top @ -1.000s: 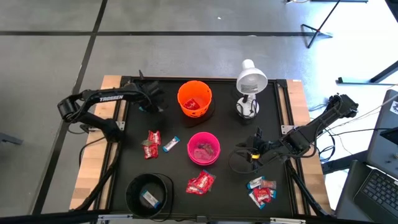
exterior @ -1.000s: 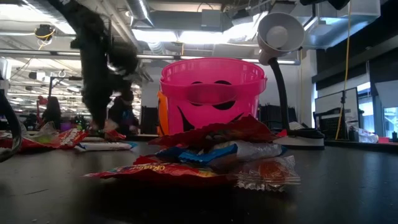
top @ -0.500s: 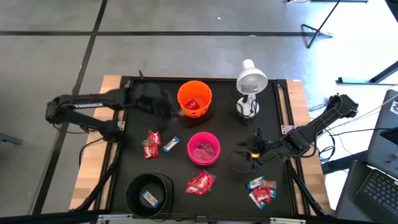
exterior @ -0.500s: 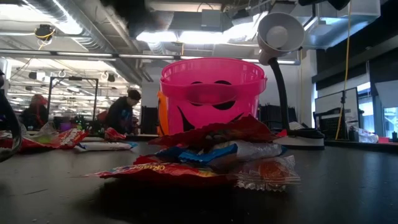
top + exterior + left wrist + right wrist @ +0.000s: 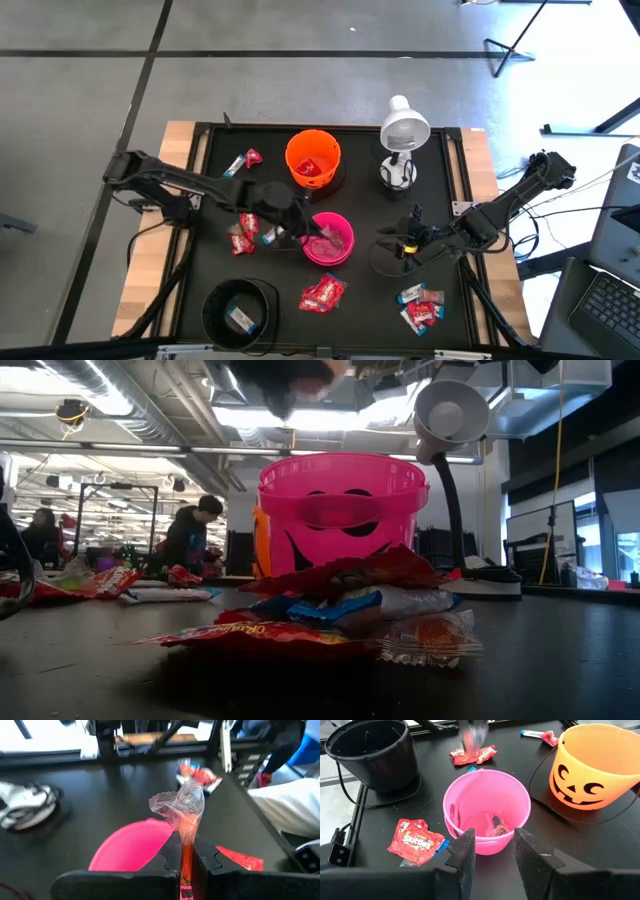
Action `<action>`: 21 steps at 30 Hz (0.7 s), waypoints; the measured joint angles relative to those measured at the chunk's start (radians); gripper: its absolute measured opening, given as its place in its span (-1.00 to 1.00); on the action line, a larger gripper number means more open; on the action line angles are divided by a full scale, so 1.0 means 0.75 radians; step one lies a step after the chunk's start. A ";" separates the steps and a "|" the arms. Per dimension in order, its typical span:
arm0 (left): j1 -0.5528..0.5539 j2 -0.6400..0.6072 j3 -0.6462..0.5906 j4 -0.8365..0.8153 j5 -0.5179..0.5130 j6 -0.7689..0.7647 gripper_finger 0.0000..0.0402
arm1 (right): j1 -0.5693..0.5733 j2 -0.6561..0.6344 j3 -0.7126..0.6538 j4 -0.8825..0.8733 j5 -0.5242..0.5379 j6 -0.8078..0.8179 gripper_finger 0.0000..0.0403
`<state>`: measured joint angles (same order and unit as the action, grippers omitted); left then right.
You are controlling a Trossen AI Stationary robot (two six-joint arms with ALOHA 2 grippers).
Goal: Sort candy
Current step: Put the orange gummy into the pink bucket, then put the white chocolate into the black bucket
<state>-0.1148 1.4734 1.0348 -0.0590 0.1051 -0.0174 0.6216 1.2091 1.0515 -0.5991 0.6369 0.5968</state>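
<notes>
High view shows an orange bowl (image 5: 313, 158), a lamp (image 5: 402, 130) and a black bowl (image 5: 240, 312) ringing the pink bowl (image 5: 328, 239) on the bench (image 5: 370, 210). Left end effector (image 5: 300, 226), reaching across over the pink rim, pinches a clear-wrapped orange-red candy (image 5: 183, 810). Right end effector (image 5: 400, 246) waits beside it, fingers (image 5: 462, 851) parted and empty.

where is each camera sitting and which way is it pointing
High view: above, looking straight down; both arms, left end effector by the pink bowl.
Low view: table height, looking level past a candy pile; blurred arm at top.
Left wrist: faces the pink bowl; own fingers pinch a clear-wrapped candy.
Right wrist: faces the bowls; own open fingers.
All four share the pink bowl.
</notes>
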 joint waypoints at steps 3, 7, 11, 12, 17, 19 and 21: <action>0.013 0.060 0.000 0.022 0.033 -0.006 -1.00 | 0.000 -0.001 0.000 0.000 0.000 -0.001 -0.35; 0.033 0.090 -0.001 0.038 0.036 -0.069 -0.87 | 0.000 -0.001 0.000 -0.001 -0.001 -0.001 -0.35; 0.037 0.089 -0.001 0.037 0.028 -0.068 -0.58 | 0.000 -0.001 0.000 -0.002 -0.001 -0.001 -0.35; 0.036 0.089 -0.001 0.036 0.022 -0.068 -0.50 | 0.000 -0.001 0.000 -0.002 -0.001 -0.001 -0.35; 0.037 0.064 0.000 -0.021 0.009 -0.064 -0.18 | 0.000 -0.001 0.000 -0.003 -0.001 -0.002 -0.35; 0.041 0.015 0.036 -0.164 -0.042 -0.036 -0.12 | 0.000 -0.001 0.000 -0.007 -0.001 -0.002 -0.35; 0.041 -0.046 0.094 -0.290 -0.129 -0.022 -0.10 | 0.000 -0.001 0.000 -0.009 -0.001 -0.002 -0.35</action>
<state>-0.0841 1.4385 1.1052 -0.2766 0.0083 -0.0338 0.6216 1.2083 1.0515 -0.6060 0.6361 0.5957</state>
